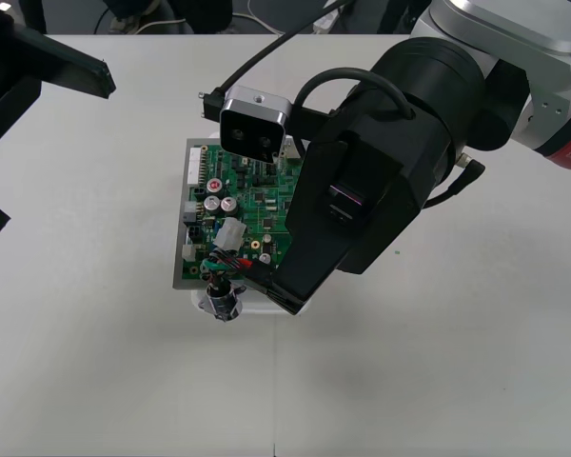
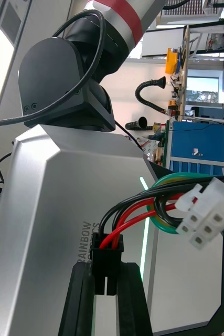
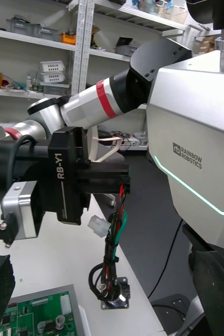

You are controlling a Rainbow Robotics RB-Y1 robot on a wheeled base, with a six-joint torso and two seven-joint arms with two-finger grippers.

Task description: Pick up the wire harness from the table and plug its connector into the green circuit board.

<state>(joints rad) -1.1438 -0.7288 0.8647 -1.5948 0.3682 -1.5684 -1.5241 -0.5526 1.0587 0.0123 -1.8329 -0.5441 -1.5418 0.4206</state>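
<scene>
The right gripper (image 2: 107,269), reaching down from the upper right of the front frame to the lower edge of the green circuit board (image 1: 252,190), has its fingers closed on the small black plug (image 2: 106,251) of the wire harness (image 1: 221,262). The rest of the harness hangs from that grip. Its red, black and green wires loop below the plug, a white connector (image 2: 206,215) juts out beside them, and the round metal socket (image 1: 225,303) sits lowest, at the board's lower-left corner over the white base (image 1: 257,307). The left gripper (image 1: 24,157) is moving at the upper left of the frame with its fingers spread wide. The main risk looks to be the dangling weight: a quick move could swing the socket and twist the plug askew between the narrow fingers, so it would meet the board's header crooked and jam or slip out. The loose loop or the white connector could also catch on the tall parts of the board during the approach. The arm's bulk covers much of the board from above, which makes alignment harder to judge.
</scene>
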